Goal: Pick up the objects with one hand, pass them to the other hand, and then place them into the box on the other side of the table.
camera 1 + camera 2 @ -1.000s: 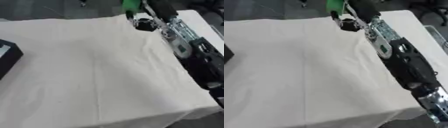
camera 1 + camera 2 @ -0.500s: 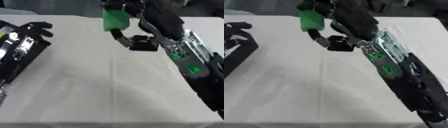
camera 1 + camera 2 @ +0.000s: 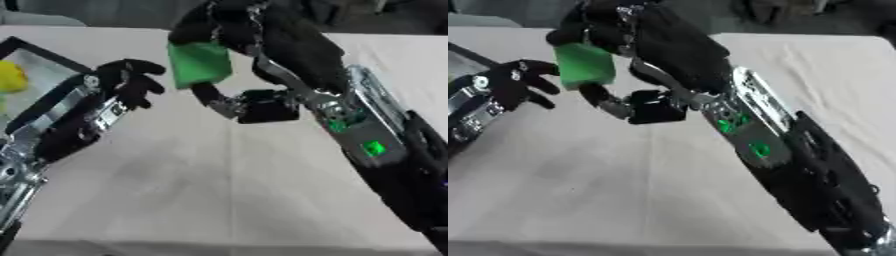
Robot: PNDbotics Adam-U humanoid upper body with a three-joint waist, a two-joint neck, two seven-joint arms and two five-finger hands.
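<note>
So the right hand [image 3: 254,30] sits in the upper middle of the frame, its arm running down to the lower right corner, and its fingers are curled round a green block [image 3: 200,63]. The block hangs just under those fingers, up off the surface [image 3: 219,200], a bit left of centre near the top. The thumb [image 3: 210,97] curls in below the block.

The left hand [image 3: 129,82] comes up from the lower left, arm slanting across that side. Its fingers look loosely bent and hold nothing; they end just left of the block, close, but I can't tell if they touch it. In the right eye view there's no visible gap between them.

The box [image 3: 35,75] is at the upper left edge, mostly hidden behind the left arm, dark rim and pale inside. Something yellow [image 3: 12,77] lies in it at the far left edge; can't make out what it is.

The surface is covered in a pale cloth with a few soft creases.
</note>
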